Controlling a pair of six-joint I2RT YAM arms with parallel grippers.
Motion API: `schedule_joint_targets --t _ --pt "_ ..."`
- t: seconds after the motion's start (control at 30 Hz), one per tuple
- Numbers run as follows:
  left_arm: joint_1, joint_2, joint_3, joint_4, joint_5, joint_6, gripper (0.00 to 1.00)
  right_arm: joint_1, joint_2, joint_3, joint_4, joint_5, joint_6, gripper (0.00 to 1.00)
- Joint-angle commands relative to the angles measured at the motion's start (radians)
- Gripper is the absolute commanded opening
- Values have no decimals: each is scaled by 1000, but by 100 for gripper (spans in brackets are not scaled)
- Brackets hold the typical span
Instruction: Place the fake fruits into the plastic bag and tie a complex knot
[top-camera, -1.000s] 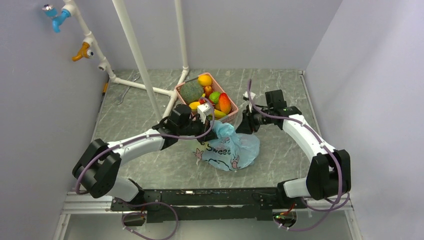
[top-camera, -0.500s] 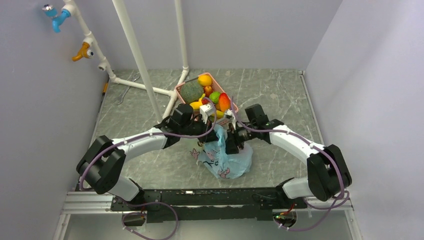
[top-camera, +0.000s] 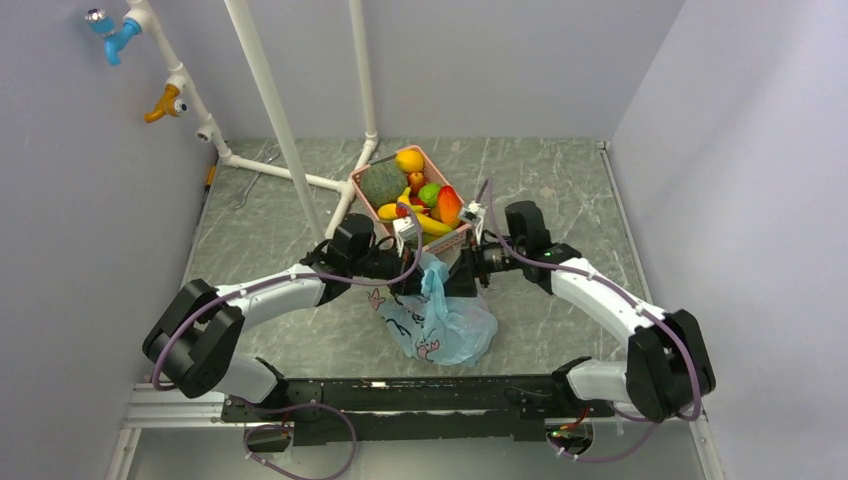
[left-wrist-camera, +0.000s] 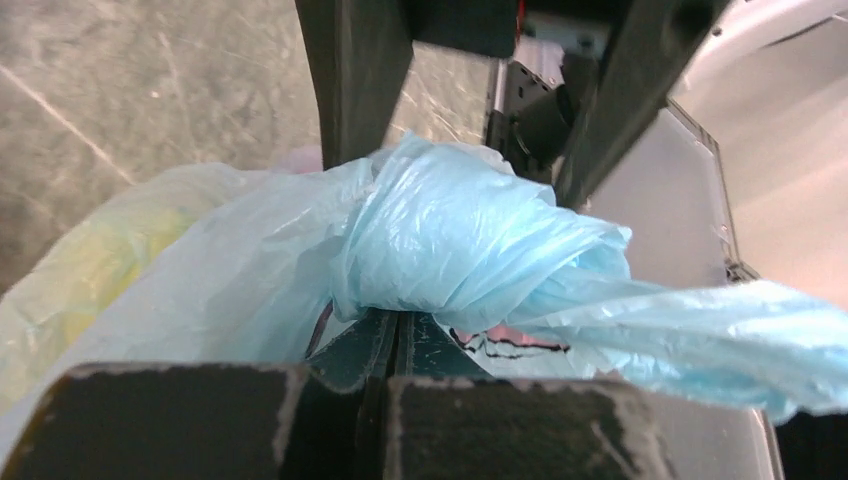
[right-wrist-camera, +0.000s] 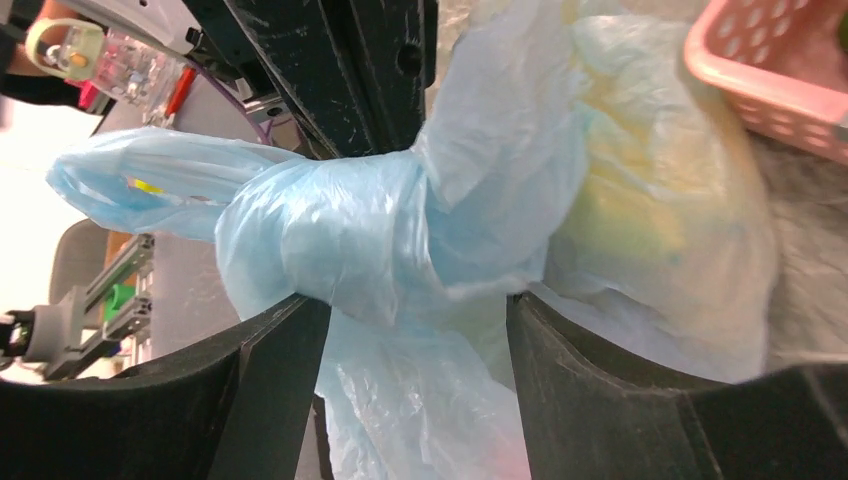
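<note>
The light-blue plastic bag (top-camera: 440, 322) lies on the table in front of the pink basket. Its neck is twisted into a bunch (left-wrist-camera: 470, 245), also seen in the right wrist view (right-wrist-camera: 350, 230). My left gripper (top-camera: 412, 262) is shut on that twisted neck (left-wrist-camera: 398, 318). My right gripper (top-camera: 458, 280) is open, with its fingers (right-wrist-camera: 270, 390) on either side of the bag's neck, apart from it. Something yellow (right-wrist-camera: 640, 200) shows through the bag wall. The melon (top-camera: 383, 183), orange (top-camera: 409, 160), lime (top-camera: 429, 193), mango (top-camera: 449, 206) and banana (top-camera: 432, 225) sit in the basket.
The pink basket (top-camera: 462, 233) stands just behind both grippers, and its rim shows in the right wrist view (right-wrist-camera: 760, 80). White pipes (top-camera: 285, 140) rise at the back left. Grey walls close the table on three sides.
My right gripper swung left from beside the bag and now straddles its neck. The bag shifted left and toward the near edge, held by my left gripper.
</note>
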Motion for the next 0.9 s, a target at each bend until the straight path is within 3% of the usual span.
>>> schedule_joint_targets --t 0.0,0.3,0.5,0.63,0.73,0.87 --pt "-8 -28 -15 71 102 -27 0 -50 -72 42 -138 -34 -136 68" --pt "-17 44 -6 204 140 -138 0 43 -12 10 193 -2 43 70" --pt "-19 103 -24 320 142 -261 0 99 -9 30 272 81 101 65" --pt "-13 95 -32 321 145 -262 0 84 -53 62 91 78 3 77" --pt "-5 73 -46 291 144 -230 0 -9 -114 76 -102 34 -104 85" --pt "-3 59 -59 297 143 -221 0 -143 -163 140 -327 -29 -225 86"
